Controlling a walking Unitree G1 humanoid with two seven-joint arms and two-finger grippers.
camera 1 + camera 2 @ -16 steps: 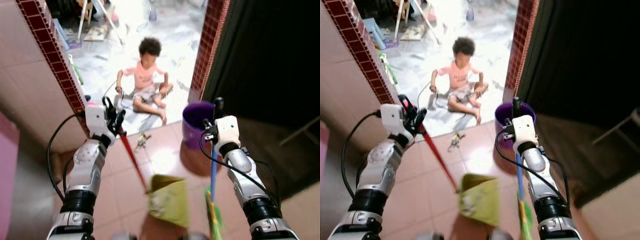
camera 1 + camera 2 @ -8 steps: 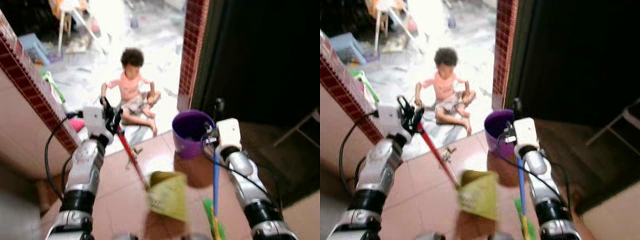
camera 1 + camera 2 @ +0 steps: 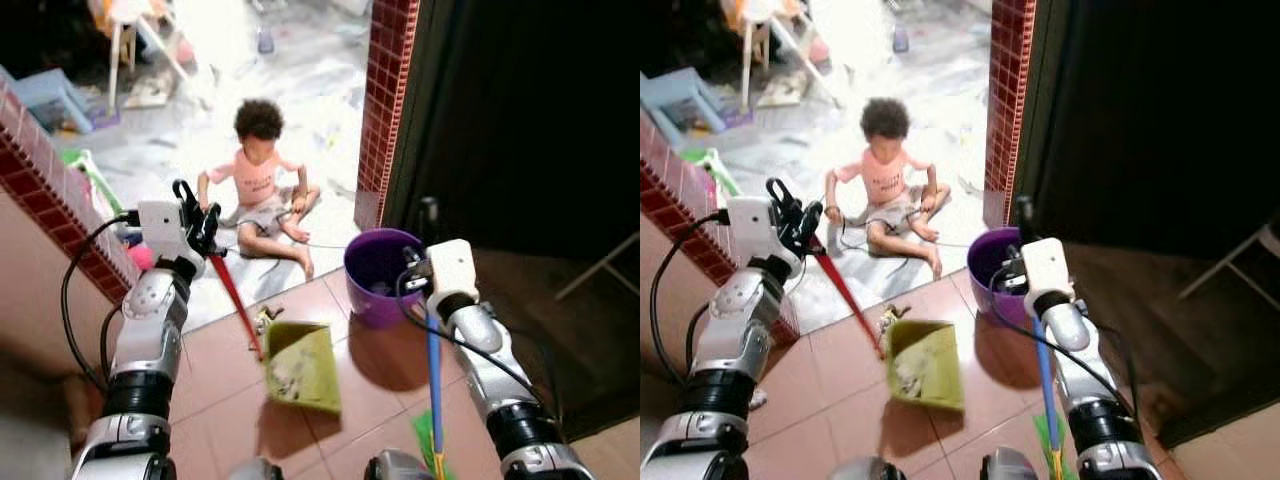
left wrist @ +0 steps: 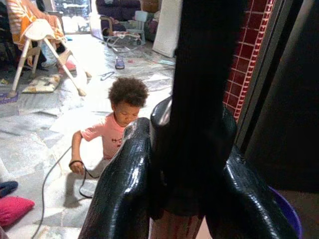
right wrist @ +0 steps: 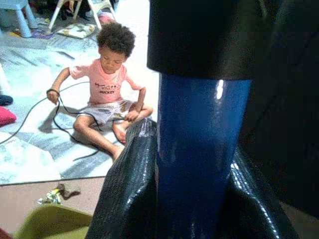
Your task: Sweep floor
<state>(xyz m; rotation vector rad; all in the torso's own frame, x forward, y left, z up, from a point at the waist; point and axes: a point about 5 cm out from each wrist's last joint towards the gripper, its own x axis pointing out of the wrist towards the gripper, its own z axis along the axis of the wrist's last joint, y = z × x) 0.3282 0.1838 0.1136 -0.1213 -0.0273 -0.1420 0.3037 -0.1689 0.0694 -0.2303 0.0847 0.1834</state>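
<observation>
Left gripper clamps the red-handled green plastic dustpan, lower centre; right gripper clamps the blue-handled green broom, lower right. Both judged light, rigid; grip handles high.

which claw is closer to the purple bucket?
Right. The right claw, gripping the blue broom handle, sits at the purple bucket's rim. The left claw, holding the red dustpan handle, is well off to its left.

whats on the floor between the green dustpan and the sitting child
A small scrap of litter by the dustpan, then a black cable near the child, seen in both eye views.
</observation>
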